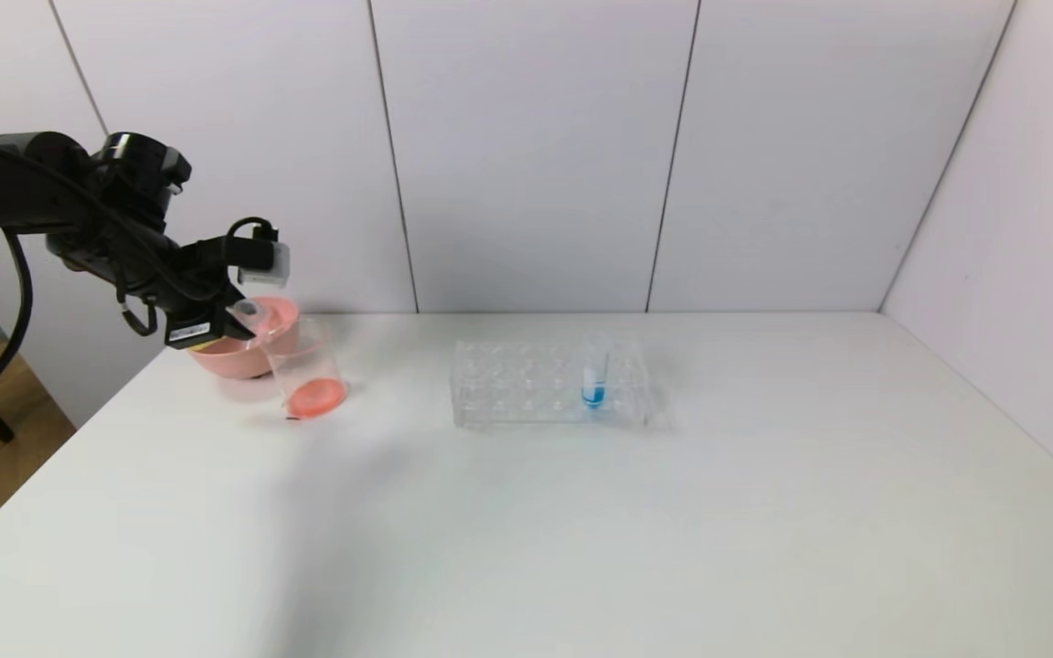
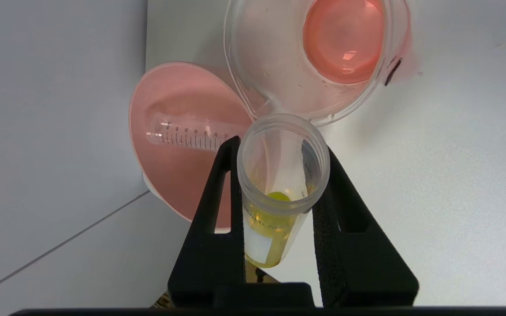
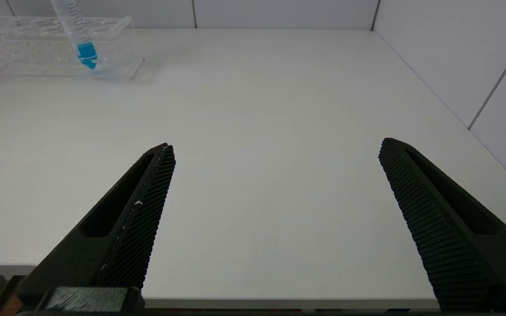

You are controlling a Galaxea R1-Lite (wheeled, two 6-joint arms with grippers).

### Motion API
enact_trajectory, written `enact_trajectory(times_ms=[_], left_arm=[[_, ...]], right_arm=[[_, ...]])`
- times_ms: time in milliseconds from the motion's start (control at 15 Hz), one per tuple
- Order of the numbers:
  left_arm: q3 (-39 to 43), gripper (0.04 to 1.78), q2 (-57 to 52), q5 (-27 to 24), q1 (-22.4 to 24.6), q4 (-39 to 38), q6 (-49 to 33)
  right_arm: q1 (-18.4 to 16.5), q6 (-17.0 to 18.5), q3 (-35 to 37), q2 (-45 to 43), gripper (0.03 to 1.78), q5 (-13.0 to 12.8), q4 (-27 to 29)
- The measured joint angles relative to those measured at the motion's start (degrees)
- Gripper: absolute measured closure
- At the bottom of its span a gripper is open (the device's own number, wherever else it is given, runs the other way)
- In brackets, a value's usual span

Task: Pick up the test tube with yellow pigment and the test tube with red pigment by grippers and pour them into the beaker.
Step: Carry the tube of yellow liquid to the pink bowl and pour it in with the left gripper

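Note:
My left gripper [image 2: 281, 147] is shut on the test tube with yellow pigment [image 2: 275, 219], which has yellow liquid in its tip. In the head view the left gripper [image 1: 239, 315] holds the tube's mouth [image 1: 248, 313] tilted beside the rim of the beaker [image 1: 307, 370]. The beaker [image 2: 279, 66] holds a red-orange pool. A clear graduated tube [image 2: 187, 134], seemingly the red-pigment one, lies in the pink bowl [image 2: 178, 184]; no liquid shows in it and one end is hidden behind my finger. My right gripper [image 3: 276, 145] is open and empty over the table's near edge.
The pink bowl [image 1: 229, 356] stands just behind the beaker at the table's far left corner. A clear rack [image 1: 526, 384] in the middle holds a tube with blue liquid [image 1: 594, 379]; the rack also shows in the right wrist view [image 3: 24, 48]. Walls close the back and right.

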Motion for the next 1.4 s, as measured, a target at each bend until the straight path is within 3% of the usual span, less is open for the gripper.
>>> enact_trajectory(times_ms=[200,533,867,1400], left_arm=[[0.00,1.37,0.02,3.49,-0.85,-0.02,0.22],[0.00,1.37,0.35,4.35,-1.49,-0.06,0.99],[0.00,1.37,0.52,11.86,-3.17,-0.06,1.05],[-0.02,1.37,0.55,12.13,-3.78,-0.05,1.84]], right_arm=[[0.00,-0.02,0.00,0.01,0.11,0.00,0.00],[0.00,0.00,0.00,0.00,0.11,0.00,0.00],[0.00,0.00,0.00,0.00,0.11,0.00,0.00],[0.00,0.00,0.00,0.00,0.11,0.00,0.00]])
